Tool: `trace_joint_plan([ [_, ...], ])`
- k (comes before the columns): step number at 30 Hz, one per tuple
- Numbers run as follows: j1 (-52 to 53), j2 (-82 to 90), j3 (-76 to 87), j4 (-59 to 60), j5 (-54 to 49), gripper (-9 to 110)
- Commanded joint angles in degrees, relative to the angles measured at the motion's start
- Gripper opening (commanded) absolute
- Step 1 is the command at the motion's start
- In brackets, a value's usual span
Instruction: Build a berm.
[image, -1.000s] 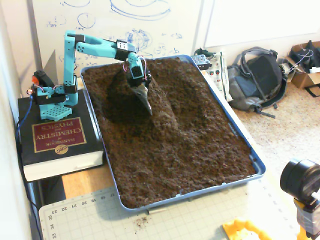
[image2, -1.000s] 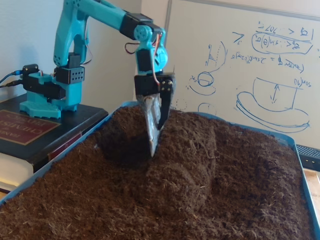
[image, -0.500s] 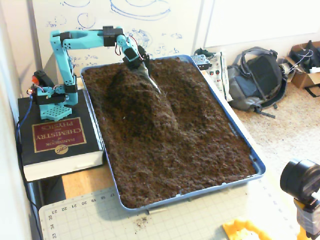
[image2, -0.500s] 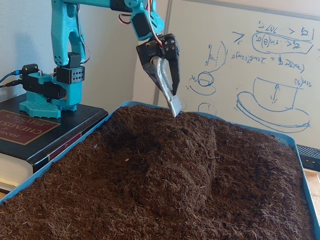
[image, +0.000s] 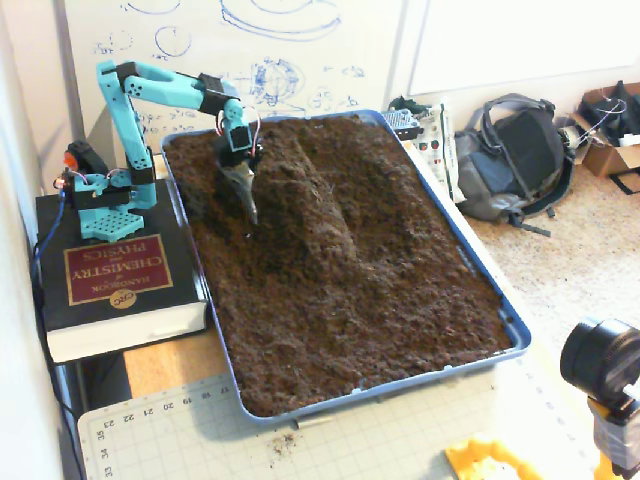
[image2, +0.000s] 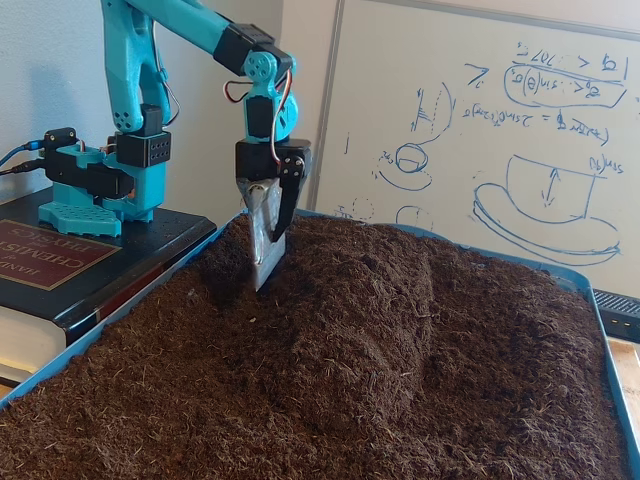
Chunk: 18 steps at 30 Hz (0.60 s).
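The teal arm (image2: 190, 20) is reaching out and bending down at the wrist. The gripper (image2: 263, 265) is pointing straight down, fingers close together.

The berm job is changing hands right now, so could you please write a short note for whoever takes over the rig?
Gripper: points straight down on the arm-side flank of the berm, tip at the soil surface, carrying a flat metal blade; whether the fingers are open or shut is not clear.
Berm: a raised ridge running lengthwise through the far half of the blue tray.
Done: the ridge stands clearly above the soil around it.
Left: the near half of the tray is flat; probably push more soil up from the arm side.
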Motion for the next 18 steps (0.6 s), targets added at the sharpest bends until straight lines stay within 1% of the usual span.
trace_joint_plan([
  [1,-2.4,4.2,0.4,0.1,3.3,0],
  [12,-3.3,-4.1,1.7,0.0,4.6,0],
  [18,-3.5,-9.3,-0.6,-2.6,7.9,0],
])
